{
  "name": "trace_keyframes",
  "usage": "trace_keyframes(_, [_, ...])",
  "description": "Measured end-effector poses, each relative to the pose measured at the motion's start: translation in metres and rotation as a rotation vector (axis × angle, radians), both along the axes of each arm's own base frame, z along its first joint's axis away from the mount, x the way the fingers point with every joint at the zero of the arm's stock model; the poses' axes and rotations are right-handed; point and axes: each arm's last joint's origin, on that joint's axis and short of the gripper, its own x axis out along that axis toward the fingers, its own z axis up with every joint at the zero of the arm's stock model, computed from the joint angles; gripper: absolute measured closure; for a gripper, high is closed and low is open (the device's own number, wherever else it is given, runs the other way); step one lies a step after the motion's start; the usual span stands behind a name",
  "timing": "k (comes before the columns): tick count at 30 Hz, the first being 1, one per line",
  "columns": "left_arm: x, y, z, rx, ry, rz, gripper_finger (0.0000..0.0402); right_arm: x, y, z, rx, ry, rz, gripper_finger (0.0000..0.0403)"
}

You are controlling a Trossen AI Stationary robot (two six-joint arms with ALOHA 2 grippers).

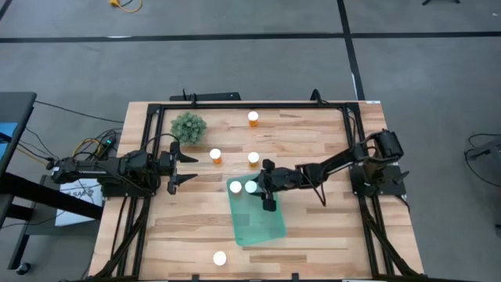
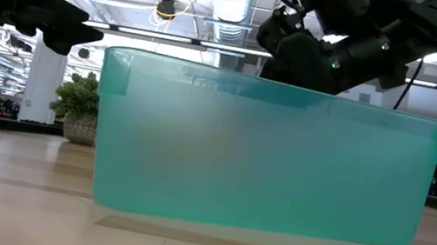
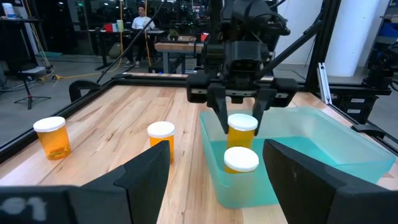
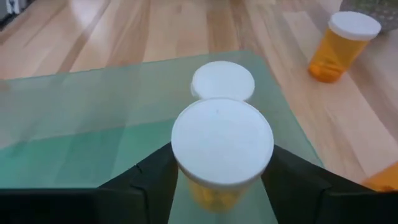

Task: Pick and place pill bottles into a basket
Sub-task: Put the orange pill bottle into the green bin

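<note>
Pill bottles: four loose on the wood, two in basket (image 1: pixel 262 223), one standing at its far-left corner (image 1: pixel 235 186). Left gripper (image 1: pixel 190 168) spread, idle beside plant (image 1: pixel 189 126). Right gripper (image 1: pixel 258 186) clamped on bottle (image 1: pixel 250 186) over basket.

Both arms are matte black, built of blocky jointed segments with black cables looped along them (the left arm (image 1: pixel 117 168) has the thicker tangle). Each ends in two flat, tapered black fingers (image 3: pixel 146 171).
</note>
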Motion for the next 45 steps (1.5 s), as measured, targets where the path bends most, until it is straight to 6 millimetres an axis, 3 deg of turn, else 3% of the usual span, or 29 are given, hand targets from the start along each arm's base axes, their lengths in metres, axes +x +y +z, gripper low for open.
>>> trace_keyframes(6, [0.000, 0.000, 0.000, 0.000, 0.000, 0.000, 0.0154, 0.000, -0.003, 0.000, 0.011, 0.000, -0.016, 0.0165])
trace_keyframes(13, [0.000, 0.000, 0.000, 0.000, 0.000, 0.000, 0.0154, 0.000, 0.002, 0.002, 0.008, -0.012, 0.002, 0.0164])
trace_keyframes(19, [0.000, 0.000, 0.000, 0.000, 0.000, 0.000, 0.0154, -0.005, 0.010, 0.033, -0.039, -0.079, 0.051, 0.0164])
trace_keyframes(22, [0.000, 0.000, 0.000, 0.000, 0.000, 0.000, 0.0154, -0.010, 0.004, 0.051, -0.096, -0.102, -0.004, 0.0163])
trace_keyframes(29, [0.000, 0.000, 0.000, 0.000, 0.000, 0.000, 0.0154, -0.021, -0.032, 0.078, -0.164, -0.127, -0.196, 0.0163])
trace_keyframes(36, [0.000, 0.000, 0.000, 0.000, 0.001, 0.000, 0.0154, -0.034, -0.090, 0.099, -0.176, -0.155, -0.375, 0.0163])
trace_keyframes(45, [0.000, 0.000, 0.000, 0.000, 0.000, 0.000, 0.0154, -0.059, -0.166, 0.097, -0.090, -0.093, -0.518, 0.0163])
